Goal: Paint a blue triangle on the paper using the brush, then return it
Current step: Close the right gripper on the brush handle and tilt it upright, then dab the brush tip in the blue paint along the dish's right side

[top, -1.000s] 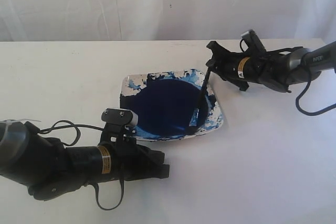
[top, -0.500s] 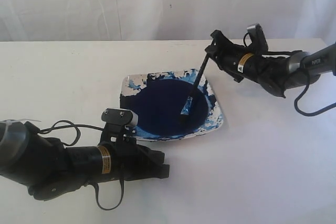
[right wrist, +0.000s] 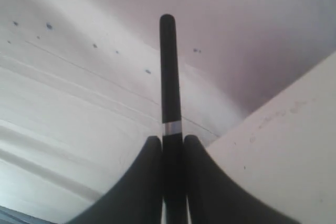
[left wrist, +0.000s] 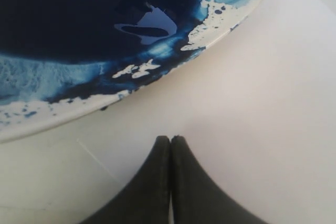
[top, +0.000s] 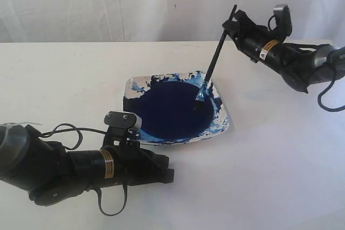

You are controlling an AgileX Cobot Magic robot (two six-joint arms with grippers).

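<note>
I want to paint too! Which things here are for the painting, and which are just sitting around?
For the job: the brush, pinched in the right gripper; the paint dish under its tip; the paper to paint on.
Just there: the left gripper, shut, resting beside the dish; the white cloth behind.

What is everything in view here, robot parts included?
squarish paint dish: one, white smeared blue, middle of the paper
round paint pool: one, dark navy, inside the dish
thin long-handled paintbrush: one, black with blue-stained ferrule, tilted, tip down over the pool
large matte sheet of paper: one, white, under everything
draped cloth backdrop: one, white, behind
left gripper: one, black, shut, empty, beside the dish
right gripper: one, black, holding the paintbrush
</note>
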